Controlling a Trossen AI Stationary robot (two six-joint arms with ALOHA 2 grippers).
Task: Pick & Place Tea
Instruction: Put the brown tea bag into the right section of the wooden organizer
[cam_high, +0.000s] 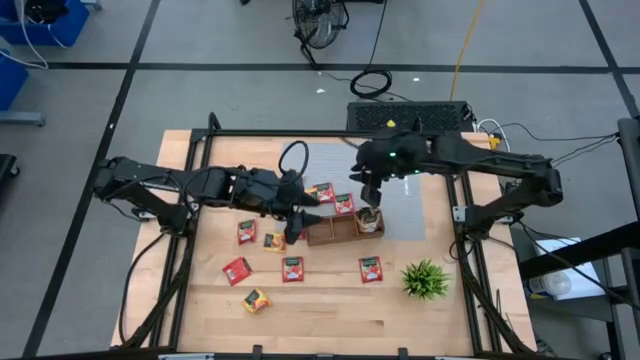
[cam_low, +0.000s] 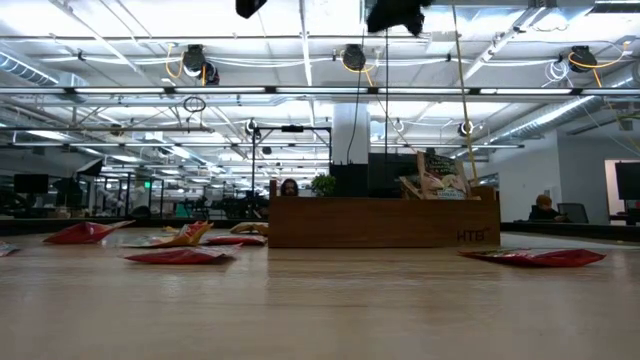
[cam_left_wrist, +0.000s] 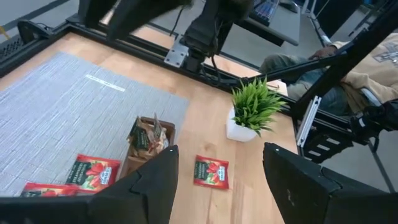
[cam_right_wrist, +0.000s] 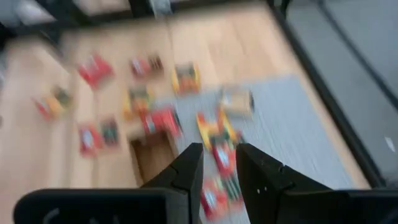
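Several red and orange-yellow tea sachets (cam_high: 292, 268) lie flat on the table around the brown wooden tray (cam_high: 335, 233). More sachets (cam_high: 370, 220) stand in its right compartment (cam_low: 435, 185). My right gripper (cam_high: 370, 196) hovers over that compartment, open by a narrow gap (cam_right_wrist: 219, 163), with red sachets (cam_right_wrist: 222, 155) on the grey mat showing through it. My left gripper (cam_high: 296, 226) hangs above the tray's left end, part open and holding nothing. In the low view the right gripper is high above the table, at the top edge.
A spiky green plant (cam_high: 425, 280) in a white pot stands near the table's right near corner, right of a red sachet (cam_high: 371, 269). A grey mat (cam_high: 400, 205) lies under the tray's right end. Bare wood runs along the near edge (cam_high: 330, 325).
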